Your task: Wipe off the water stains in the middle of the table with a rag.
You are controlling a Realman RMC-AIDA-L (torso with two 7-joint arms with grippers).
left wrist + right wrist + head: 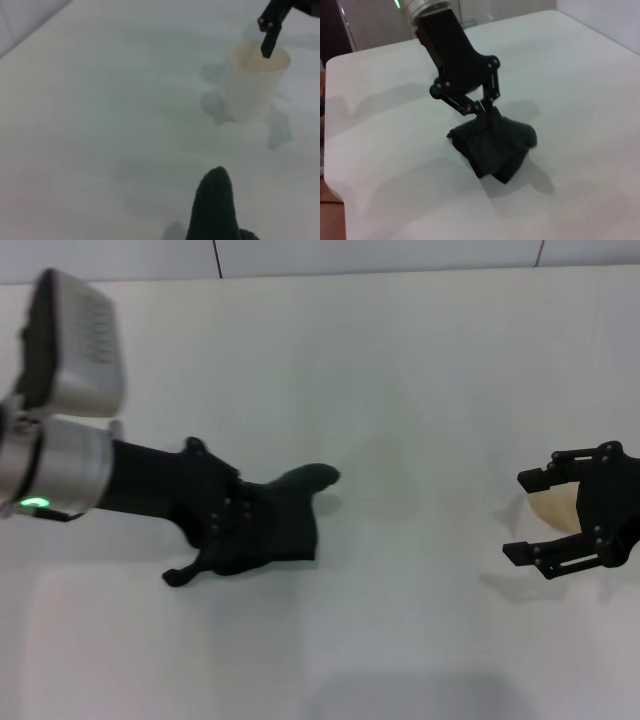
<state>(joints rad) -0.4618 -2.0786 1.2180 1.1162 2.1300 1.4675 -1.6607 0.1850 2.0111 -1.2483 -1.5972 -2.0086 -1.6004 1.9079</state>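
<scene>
Worktop (pixel 400 360): wide, white, smooth and matt, nothing printed on it; I see no orange blob of liquid anywhere on it, only faint greyish patches near the middle, so I cannot tell where the water stains are

Rag (pixel 285 525): dark grey-black, soft, bunched in uneven folds with one corner poking out toward the middle; it hangs from my left claw, its lower folds at or near the worktop, left of centre

Left claw (pixel 225 530): black metal linkage, clamped on the rag's top edge

Cup (pixel 256 82): whitish, translucent, round, upright, beige inside; it stands at the right, well apart from the rag

Right claw (pixel 560 515): black, fingers spread, set about the cup's rim without pinching it as far as I can judge

Risk, stain: with no clear mark to aim at, my sweep may miss it, I judge

Risk, rag: held by one edge, it may roll and smear instead of lying flat

Risk, cup: light and seemingly empty, a wide stroke or a nudge from the right claw could tip it
</scene>
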